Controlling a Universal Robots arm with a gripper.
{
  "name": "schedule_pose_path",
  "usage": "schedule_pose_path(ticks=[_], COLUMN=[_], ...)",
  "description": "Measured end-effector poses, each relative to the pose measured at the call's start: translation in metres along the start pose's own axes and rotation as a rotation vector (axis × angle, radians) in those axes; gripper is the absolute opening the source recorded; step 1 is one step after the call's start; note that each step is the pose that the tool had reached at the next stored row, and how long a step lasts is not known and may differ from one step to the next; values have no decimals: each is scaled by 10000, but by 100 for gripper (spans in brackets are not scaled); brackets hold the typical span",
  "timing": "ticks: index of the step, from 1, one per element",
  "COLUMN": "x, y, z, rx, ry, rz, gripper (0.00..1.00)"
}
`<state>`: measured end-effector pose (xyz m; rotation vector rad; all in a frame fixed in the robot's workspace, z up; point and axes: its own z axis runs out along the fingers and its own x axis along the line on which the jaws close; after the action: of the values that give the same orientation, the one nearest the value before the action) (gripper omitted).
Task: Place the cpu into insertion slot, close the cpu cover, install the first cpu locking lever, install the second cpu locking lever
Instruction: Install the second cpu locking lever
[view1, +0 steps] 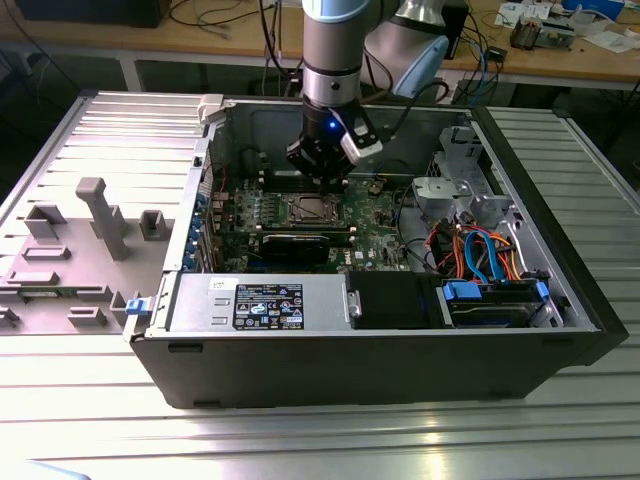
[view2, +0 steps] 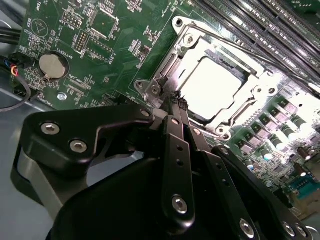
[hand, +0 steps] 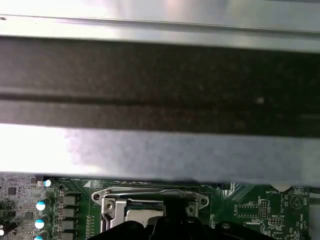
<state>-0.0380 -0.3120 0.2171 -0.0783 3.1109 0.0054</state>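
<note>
**Gripper at the socket corner, chip seated**

Hovering inside the open black computer case (view1: 400, 350), the black two-fingered gripper (view2: 176, 102) has its fingers pinched together, tips at the corner of the thin silvery metal cpu cover (view2: 167, 70) nearest the round coin battery (view2: 52, 66). No object can be made out between them. The cover lies flat over the insertion slot (view1: 309, 210), near the middle of the green circuit board (view2: 115, 40), and the flat square cpu (view2: 212, 85) with its dull silver top shows through the cover's window (washed bright by light). In the first wrist view a wire lever (hand: 150, 191) lies along the cover's edge. A white-and-black printed label (view1: 268, 305) sits on the grey power supply box (view1: 255, 305) by the case's front wall; I leave its print unread.
</note>
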Motion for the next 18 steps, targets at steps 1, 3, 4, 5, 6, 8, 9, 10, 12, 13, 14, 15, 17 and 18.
schedule_pose_path(ticks=[1,3,4,5,6,8,9,10,12,13,14,15,17,18], x=[0,-1,-1,0,0,1,2,3,4,4,4,4,4,4], y=[-1,-4,-12,-20,-28,-52,-68,-80,-90,-90,-94,-96,-97,-98], z=[-12,-21,-23,-22,-22,-22,-22,-22,-22,-22,-22,-22,-22,-22], rx=[4,18,27,25,26,26,26,27,27,27,28,28,28,28], ry=[0,-1,2,1,1,1,1,1,0,1,2,1,1,1], rz=[0,-1,-4,-2,-2,-2,-2,-2,-1,-1,-2,-1,-2,-2], gripper=[11,11,11,11,11,11,11,11,11,11,11,11,11,11])
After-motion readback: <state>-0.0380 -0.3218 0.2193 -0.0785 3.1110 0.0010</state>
